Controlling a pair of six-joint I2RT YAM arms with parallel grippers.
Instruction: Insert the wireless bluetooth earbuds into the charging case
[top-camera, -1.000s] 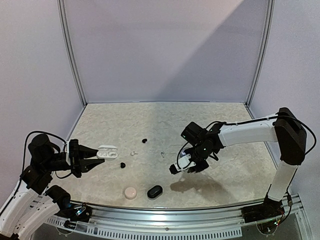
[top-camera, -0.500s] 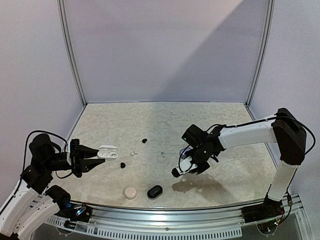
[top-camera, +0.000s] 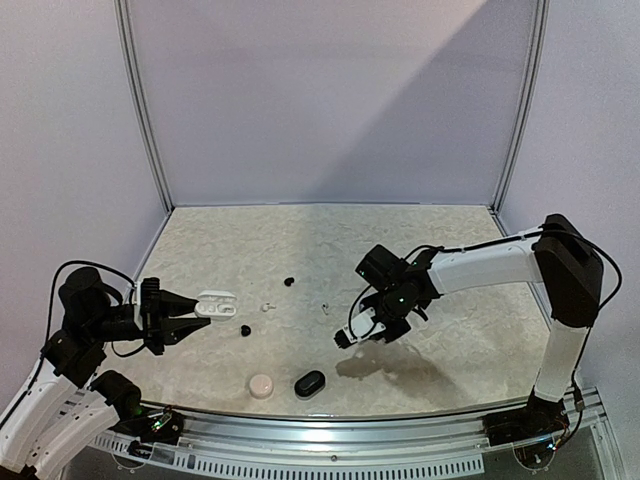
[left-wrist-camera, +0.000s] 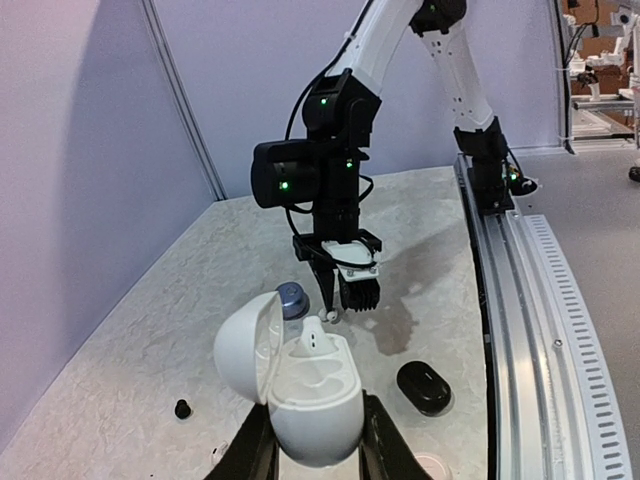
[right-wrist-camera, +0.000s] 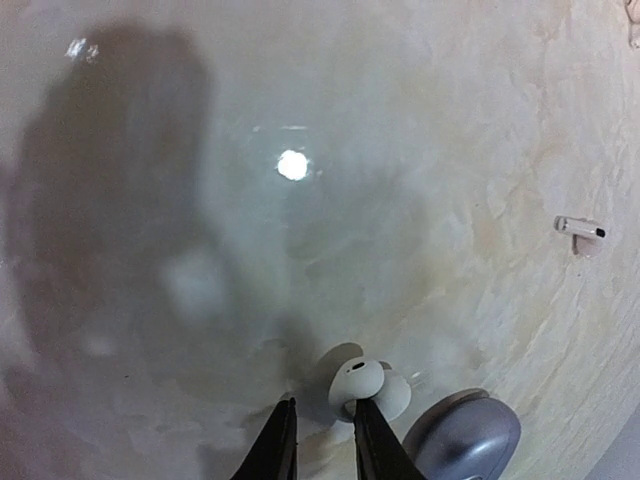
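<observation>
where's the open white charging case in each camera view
Top external: the open white charging case sits lower left, gripped by the left fingers.
Left wrist: bottom centre, lid swung open to the left.
Right wrist: not in it.
Shared landmark: the right fingers, which are centre-right in top external, just above the case in left wrist, and at the bottom edge in right wrist.

Bare table (top-camera: 400, 230) runs wide to the back wall. Between the open white case (top-camera: 215, 303) and the right gripper (top-camera: 345, 340) lie two black buds (top-camera: 245, 331) and two white buds (top-camera: 267, 306). A round case (top-camera: 261, 386) and a black case (top-camera: 310, 383) crowd the near edge. A grey thing (right-wrist-camera: 465, 440), perhaps another case, sits just beside that gripper.
</observation>
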